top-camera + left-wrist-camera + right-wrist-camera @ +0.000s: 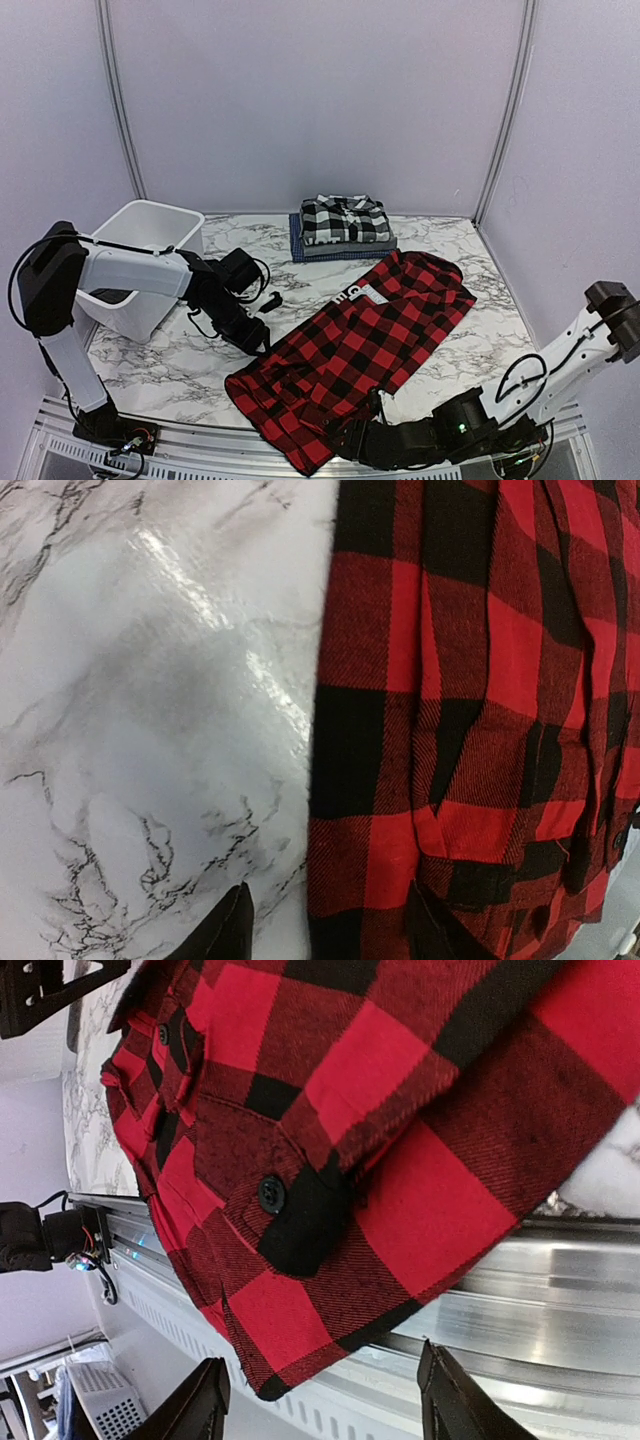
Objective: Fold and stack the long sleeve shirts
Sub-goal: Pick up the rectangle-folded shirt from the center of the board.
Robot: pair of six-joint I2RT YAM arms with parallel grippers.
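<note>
Red-and-black check shirt [350, 345] lies spread out diagonally on the marble table [470, 330], its lower hem overhanging the near edge. Your left gripper [330, 920] is half open, straddling the shirt's left edge. Your right gripper [322, 1380] is partly open by the overhanging hem, holding nothing. Black-and-white plaid shirt [345, 218] tops the folded stack at the back.

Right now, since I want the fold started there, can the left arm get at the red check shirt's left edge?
Probably yes: the open left gripper straddles the edge of the red check shirt, one finger over the table, one over cloth; nothing blocks it.
</note>
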